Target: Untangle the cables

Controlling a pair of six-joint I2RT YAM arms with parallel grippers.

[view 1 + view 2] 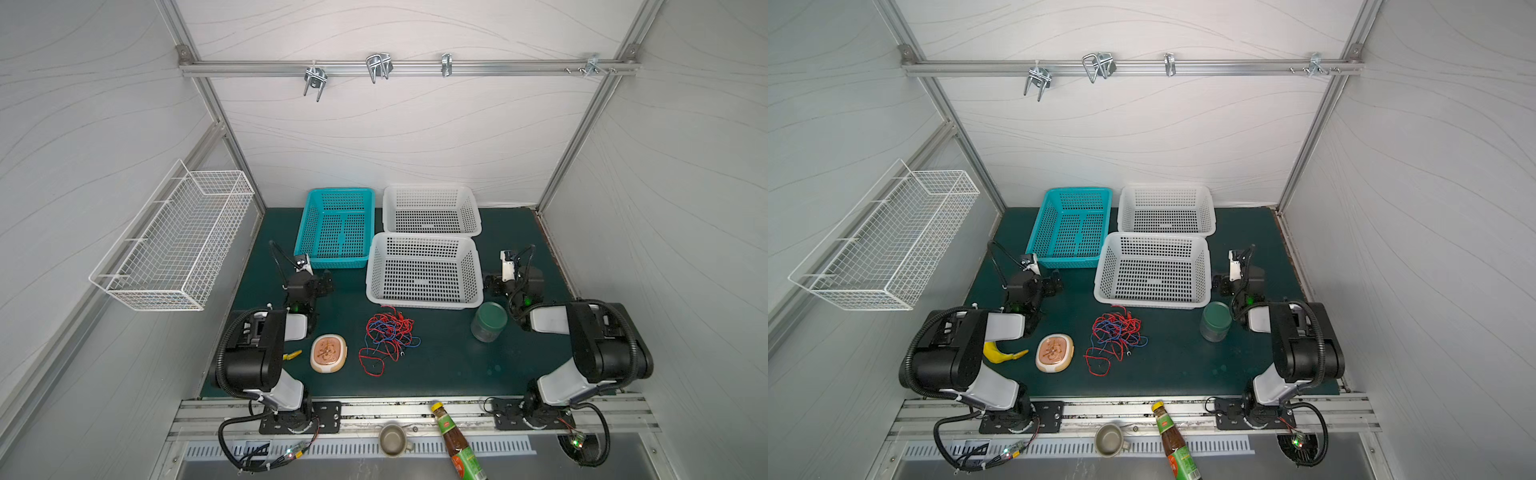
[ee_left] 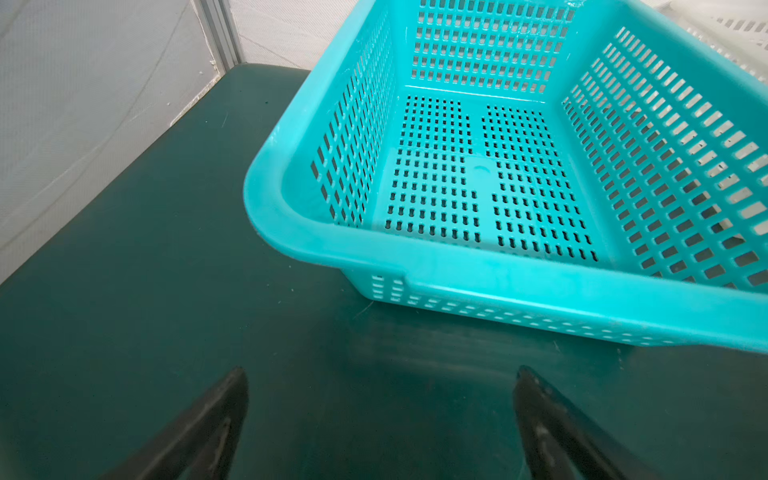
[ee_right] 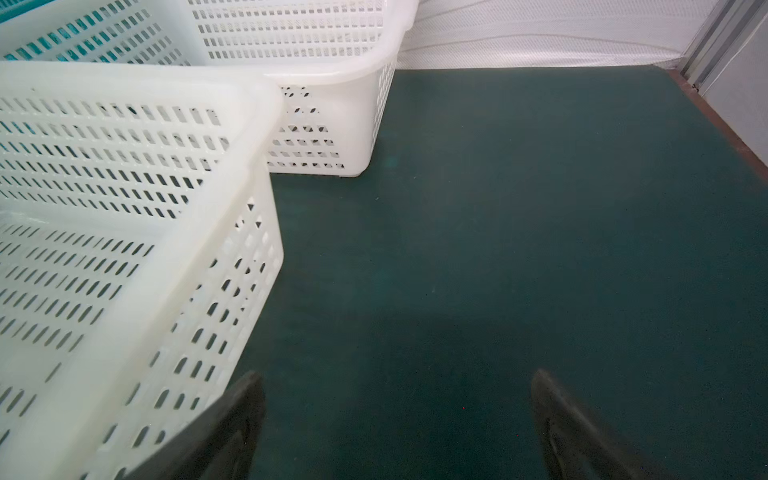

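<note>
Sauce bottle (image 1: 455, 440) and metal cup (image 1: 392, 439) down front on the rail, off the desk (image 1: 449, 370) and out of play. Further in, in both top views: cables (image 1: 388, 336) heaped in one red, blue and black knot mid-desk, untouched, just ahead of the near white basket (image 1: 424, 270). Beside the teal basket (image 1: 336, 226), left hand (image 1: 326, 284). Beside the white one, close to a green-lidded jar (image 1: 489, 322), right hand (image 1: 489, 286). Both well apart from the tangle, flanking it, likely a ready pose leaving the middle free.

Over to the left wrist view: fingers (image 2: 232, 399) spread wide, nothing between them, bare desk and teal basket ahead, no cable in sight.

Over to the right wrist view: same story, splayed and empty, near white basket alongside, far white basket (image 3: 332, 75) beyond, tangle out of frame. Calls for a swing back toward centre before any pinch.
</note>
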